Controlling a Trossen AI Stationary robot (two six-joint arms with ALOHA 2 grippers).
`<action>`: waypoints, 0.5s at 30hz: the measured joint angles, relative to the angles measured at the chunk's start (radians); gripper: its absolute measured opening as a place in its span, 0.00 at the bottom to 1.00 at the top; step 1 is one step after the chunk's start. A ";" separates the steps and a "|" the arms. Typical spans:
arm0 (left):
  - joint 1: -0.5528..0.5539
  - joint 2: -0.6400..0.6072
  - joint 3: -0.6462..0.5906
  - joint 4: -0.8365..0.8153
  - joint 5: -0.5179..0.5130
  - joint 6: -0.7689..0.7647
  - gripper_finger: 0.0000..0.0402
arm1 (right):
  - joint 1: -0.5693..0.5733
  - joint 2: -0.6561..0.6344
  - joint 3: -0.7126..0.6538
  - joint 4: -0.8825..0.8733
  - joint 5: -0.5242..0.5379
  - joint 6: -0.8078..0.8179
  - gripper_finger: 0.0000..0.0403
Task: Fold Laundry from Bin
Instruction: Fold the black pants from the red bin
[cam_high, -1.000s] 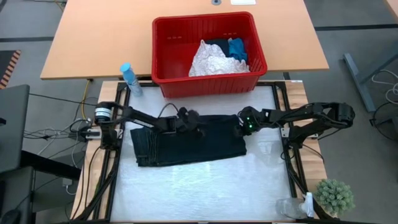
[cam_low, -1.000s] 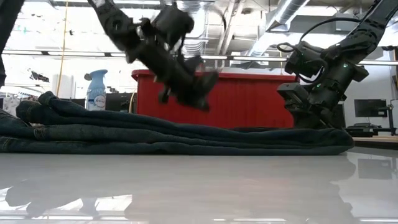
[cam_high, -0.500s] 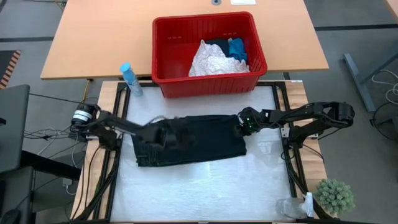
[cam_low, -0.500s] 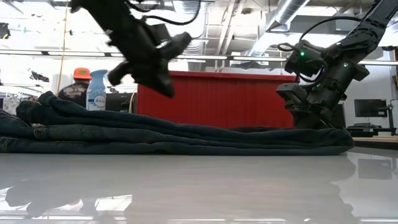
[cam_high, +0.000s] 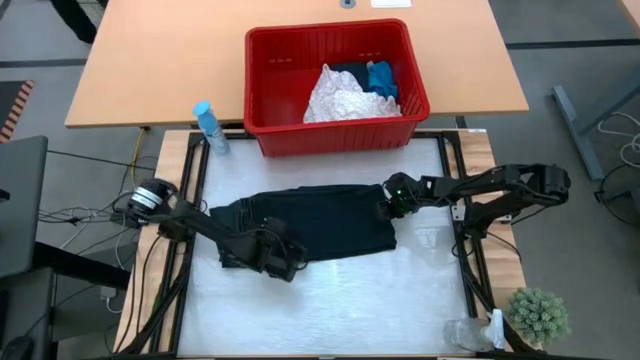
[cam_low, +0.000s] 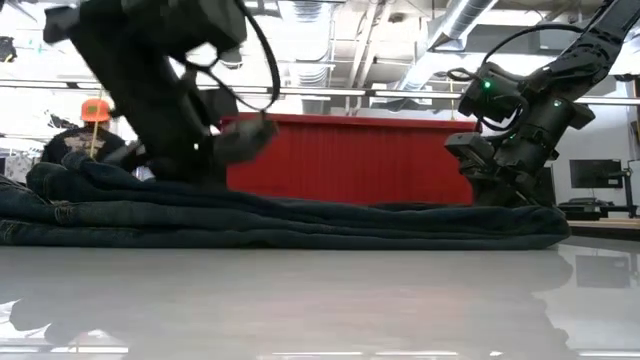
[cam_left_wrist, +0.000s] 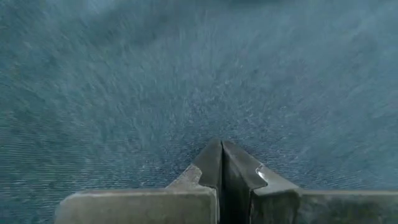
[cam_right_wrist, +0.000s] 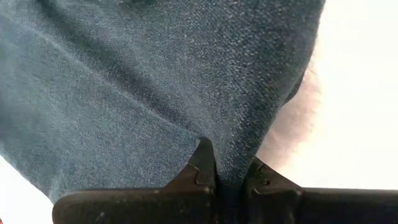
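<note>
A dark denim garment (cam_high: 330, 225) lies folded flat in the middle of the table. My left gripper (cam_high: 283, 258), shut, hangs over the garment's near left part, pointing slantwise down at the cloth (cam_left_wrist: 186, 81). My right gripper (cam_high: 383, 208) is shut on the garment's right edge. The red bin (cam_high: 400, 125) stands at the table's far edge. A white crinkled item (cam_high: 340, 97), a small blue one (cam_high: 382, 78) and a dark one (cam_high: 350, 70) lie in it. My left gripper has its shut fingertips (cam_left_wrist: 214, 158) right at the denim; whether they touch it I cannot tell. My right gripper pinches a raised fold of the garment's right edge (cam_right_wrist: 230, 146) between its two fingers, coming slantwise down from the table's right. The rest of the garment lies flat on the table.
A blue spray bottle (cam_high: 208, 125) stands left of the bin. A small plant (cam_high: 540, 315) and a clear bottle (cam_high: 470, 335) are at the near right corner. A person in an orange cap (cam_low: 95, 125) is in the room beyond. Bare white table lies near the front edge.
My left gripper has swung from over the garment's far middle toward the table's near left, sinking a little and rolling about its own axis, and stays shut. My right gripper and the garment have kept still.
</note>
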 joint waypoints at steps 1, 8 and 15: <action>0.004 0.024 0.000 0.007 0.009 0.002 0.00 | 0.006 -0.007 0.000 -0.001 0.000 0.002 0.09; 0.029 0.084 0.003 0.038 0.029 0.056 0.00 | 0.028 -0.111 -0.002 -0.079 -0.008 0.029 0.09; 0.074 0.087 0.001 0.153 0.044 0.188 0.00 | 0.031 -0.288 -0.002 -0.211 -0.008 0.051 0.09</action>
